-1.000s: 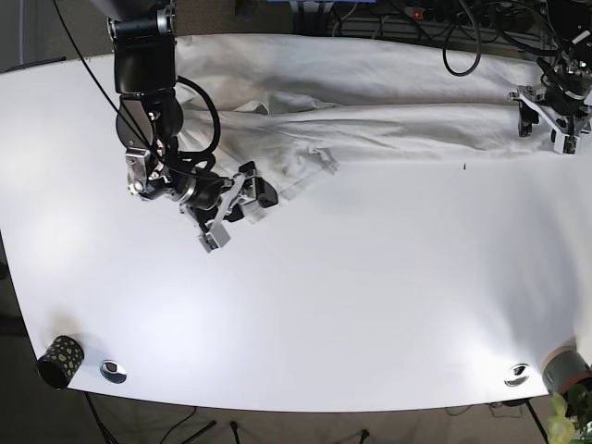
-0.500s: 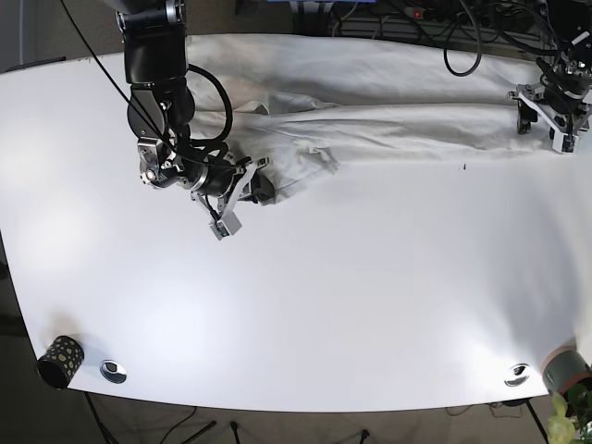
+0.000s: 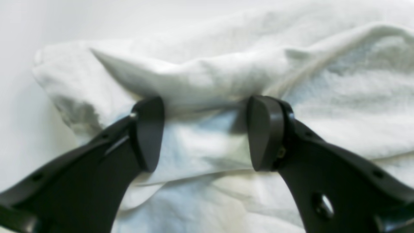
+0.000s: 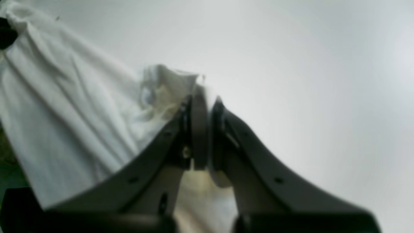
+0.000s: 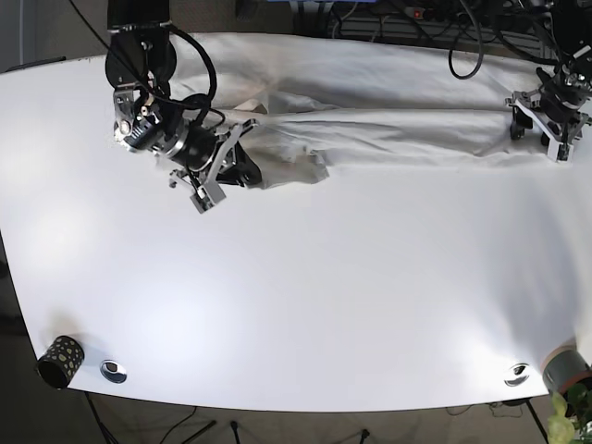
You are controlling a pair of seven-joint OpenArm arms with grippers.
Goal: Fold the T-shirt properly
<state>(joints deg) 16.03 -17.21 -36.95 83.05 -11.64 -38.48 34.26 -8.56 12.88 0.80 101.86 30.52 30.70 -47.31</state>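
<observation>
On the worktop (image 5: 305, 277), the right fingers (image 4: 202, 113), pinching the T-shirt (image 5: 370, 120), are dragging it farther back; left fingers (image 3: 152, 129) are gaping around cloth.

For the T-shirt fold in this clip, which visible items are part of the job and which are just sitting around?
Part of the job:
- white T-shirt, bunched along the far side of the table
- right gripper, shut on a shirt edge
- left gripper, open around a fold

Just lying about:
- black speckled cup
- two metal discs by the near edge
- cables beyond the table
</observation>
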